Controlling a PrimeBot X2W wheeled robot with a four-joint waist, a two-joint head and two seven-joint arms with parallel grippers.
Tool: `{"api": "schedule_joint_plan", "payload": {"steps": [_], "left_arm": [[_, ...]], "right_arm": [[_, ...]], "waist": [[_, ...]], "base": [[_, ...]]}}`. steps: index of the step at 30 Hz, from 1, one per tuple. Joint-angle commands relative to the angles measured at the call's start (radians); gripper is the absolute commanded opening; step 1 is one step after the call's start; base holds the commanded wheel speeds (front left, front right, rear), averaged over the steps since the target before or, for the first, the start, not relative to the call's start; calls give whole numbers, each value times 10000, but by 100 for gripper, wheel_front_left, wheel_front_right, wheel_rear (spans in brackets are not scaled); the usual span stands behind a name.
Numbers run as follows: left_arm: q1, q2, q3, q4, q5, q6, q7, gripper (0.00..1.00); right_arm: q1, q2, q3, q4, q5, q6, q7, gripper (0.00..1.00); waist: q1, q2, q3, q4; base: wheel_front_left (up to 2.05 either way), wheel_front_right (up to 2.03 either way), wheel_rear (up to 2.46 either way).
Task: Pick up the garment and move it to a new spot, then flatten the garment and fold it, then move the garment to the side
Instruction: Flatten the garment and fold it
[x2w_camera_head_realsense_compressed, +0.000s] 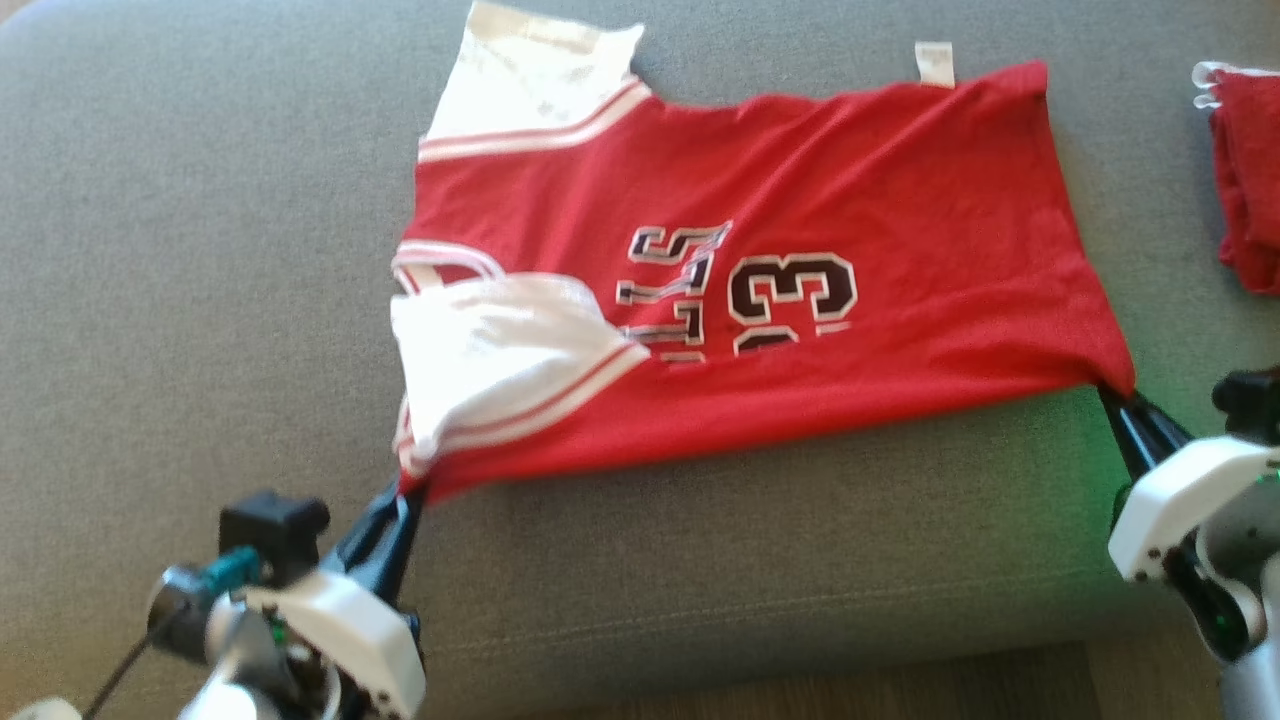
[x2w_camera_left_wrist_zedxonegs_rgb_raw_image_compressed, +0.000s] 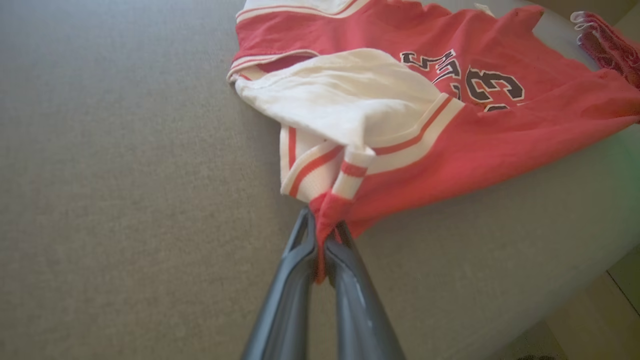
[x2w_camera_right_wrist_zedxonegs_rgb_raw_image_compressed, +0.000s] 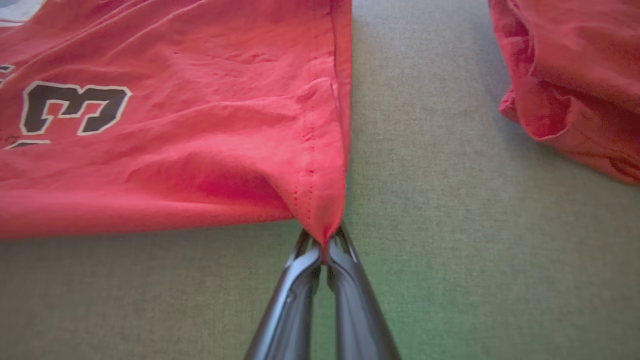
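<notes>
Grey cushion, wood floor, red jersey spread flat

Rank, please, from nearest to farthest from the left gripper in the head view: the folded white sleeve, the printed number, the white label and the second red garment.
1. folded white sleeve, just above the left gripper
2. printed number, middle of the jersey
3. white label, far hem
4. second red garment, far right
</notes>
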Motion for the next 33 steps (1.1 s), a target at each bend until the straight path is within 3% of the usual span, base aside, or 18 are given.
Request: {"api": "schedule_joint_plan", "payload": {"steps": [1, 7, 8, 9, 10, 16, 20, 26, 33], "left_arm": [[-65, 274, 352, -433, -71, 113, 83, 0], [542, 284, 96, -839, -216, 176, 467, 0], [555, 216, 57, -812, -229, 210, 463, 17], [556, 180, 14, -780, -214, 231, 464, 46], [536, 140, -6, -759, -196, 266, 449, 100], [230, 217, 74, -1069, -12, 467, 564, 100], [-810, 381, 378, -1682, 159, 479, 631, 100], [-3566, 677, 536, -1341, 247, -40, 1486, 100], [-7691, 668, 634, 1757, -348, -995, 2551, 100]], "right_arm": [[104, -335, 84, -443, 50, -4, 96, 0], [661, -187, -230, -911, 91, -4, 797, 1], [713, -109, -301, -986, 66, -4, 860, 27], [754, -32, -381, -1084, 37, -4, 872, 54], [790, 31, -479, -1184, -2, -4, 868, 100], [1085, 296, -1064, -2377, -114, -4, 935, 100], [1139, 703, -1325, -3460, -402, -4, 964, 100], [848, 1081, -928, -4046, -499, -4, 1002, 100], [43, 1148, -249, -3988, -417, -4, 678, 100]], "waist": [[0, 0, -48, -15], [0, 0, -187, 38], [0, 0, -199, 46], [0, 0, -210, 46], [0, 0, -215, 46], [0, 0, -171, -68], [0, 0, 85, -199], [0, 0, 735, -394], [0, 0, 1857, -810]], "base": [[0, 0, 0], [0, 0, 0], [0, 0, 0], [0, 0, 0], [0, 0, 0], [0, 0, 0], [0, 0, 0], [0, 0, 0], [0, 0, 0]]}}
